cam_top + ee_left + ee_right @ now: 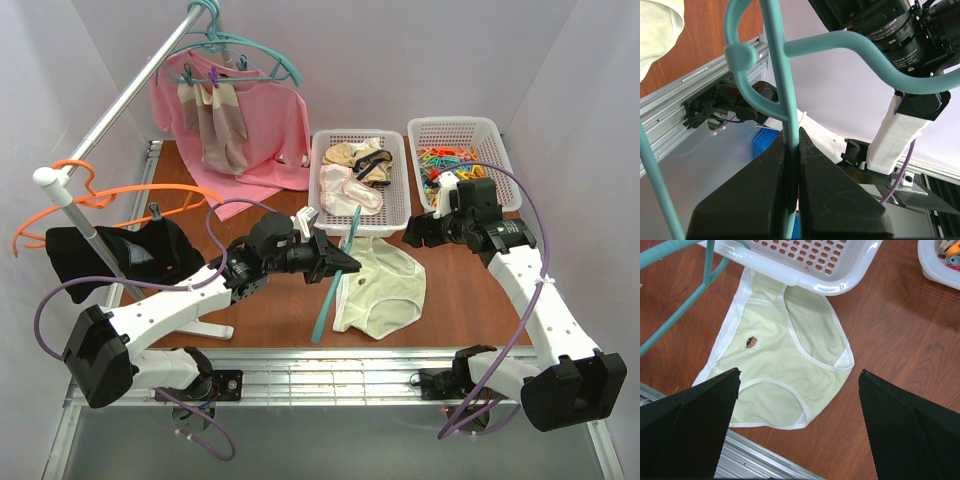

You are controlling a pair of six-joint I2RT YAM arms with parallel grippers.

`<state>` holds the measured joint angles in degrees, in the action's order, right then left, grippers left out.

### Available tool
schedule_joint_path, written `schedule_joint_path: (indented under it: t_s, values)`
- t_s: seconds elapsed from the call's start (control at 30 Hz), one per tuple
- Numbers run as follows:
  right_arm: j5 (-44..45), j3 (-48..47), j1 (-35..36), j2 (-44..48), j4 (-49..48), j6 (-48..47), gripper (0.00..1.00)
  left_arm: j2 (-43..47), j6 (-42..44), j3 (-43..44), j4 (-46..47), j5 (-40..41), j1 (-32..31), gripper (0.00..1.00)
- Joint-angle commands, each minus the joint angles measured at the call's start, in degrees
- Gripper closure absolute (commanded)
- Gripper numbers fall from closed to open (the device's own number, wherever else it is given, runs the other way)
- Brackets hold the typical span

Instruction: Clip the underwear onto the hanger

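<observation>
Top view: the underwear [388, 285] lies flat on the table [280, 312]. Its upper edge touches the white basket [316, 172], and its waistband runs roughly 12 to 6 o'clock down its left side. The hanger [322, 312] lies at the underwear's 9 o'clock. One teal bar slants from 1 to 7 o'clock, nearly parallel to that waistband and just beside it. Your left fingers [345, 262] are clenched on this bar, as the left wrist view confirms. Your right fingers [412, 233] are spread wide and carry nothing, and they hang near the underwear at its 1 o'clock. By this layout, the right arm is the free one to lift the waistband toward the hanger.
</observation>
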<state>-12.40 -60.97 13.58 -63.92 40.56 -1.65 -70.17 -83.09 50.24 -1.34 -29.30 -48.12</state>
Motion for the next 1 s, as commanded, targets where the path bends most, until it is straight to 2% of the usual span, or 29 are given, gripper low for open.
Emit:
schedule_joint_path:
  t_s: [0.0,0.3,0.53,0.77,0.97]
  values:
    - [-0.9,-0.8,0.2,-0.3,-0.9,0.4,0.13,1.6,-1.9,1.6,-1.4,-3.0,0.0,1.0]
    - [-1.5,-1.5,0.2,-0.9,-1.0,0.6,0.13,2.7,-3.7,-0.1,-1.2,-4.3,0.1,1.0]
    - [-6.8,0.3,0.1,0.1,-3.5,3.1,0.14,3.0,-5.2,-0.7,-1.0,-5.2,0.3,1.0]
    - [-10.7,5.9,0.1,-0.8,-11.8,7.5,0.15,3.1,-7.3,-2.2,-0.1,-7.1,1.0,1.0]
    - [-7.6,8.2,0.2,-1.9,-16.7,9.5,0.15,2.5,-7.3,-1.8,0.0,-7.1,1.1,1.0]
